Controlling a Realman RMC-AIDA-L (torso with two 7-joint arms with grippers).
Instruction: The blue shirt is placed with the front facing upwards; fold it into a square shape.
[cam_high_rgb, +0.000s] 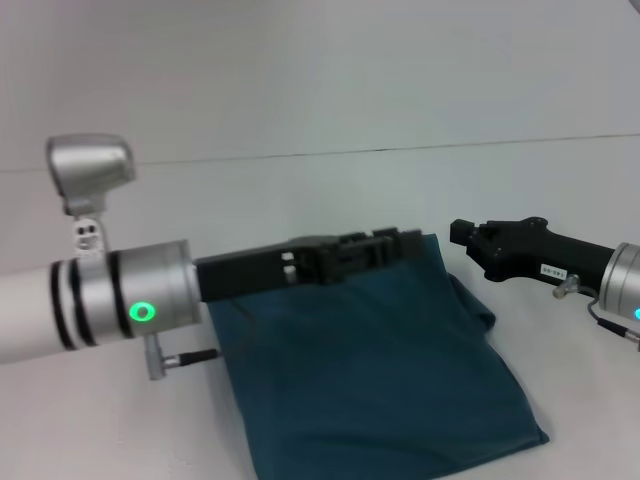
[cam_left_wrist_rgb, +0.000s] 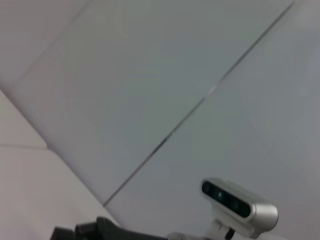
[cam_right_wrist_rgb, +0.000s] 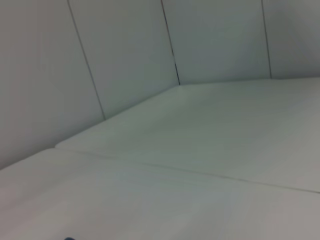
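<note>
The blue shirt (cam_high_rgb: 380, 380) lies on the white table (cam_high_rgb: 90, 420) as a folded, roughly rectangular dark teal bundle, with a bunched edge on its right side. No lettering shows on it. My left gripper (cam_high_rgb: 405, 243) reaches in from the left and hovers over the shirt's far edge. Off the shirt's far right corner, my right gripper (cam_high_rgb: 462, 236) is held above the table and points left. The left wrist view catches the right arm's silver wrist camera (cam_left_wrist_rgb: 239, 204) in front of a panelled wall. Only bare table and wall appear in the right wrist view.
A grey panelled wall (cam_high_rgb: 320, 70) stands behind the table. White table surface (cam_right_wrist_rgb: 200, 150) spreads around the shirt on the left and far sides. My left forearm (cam_high_rgb: 90, 300) crosses low over the table's left part.
</note>
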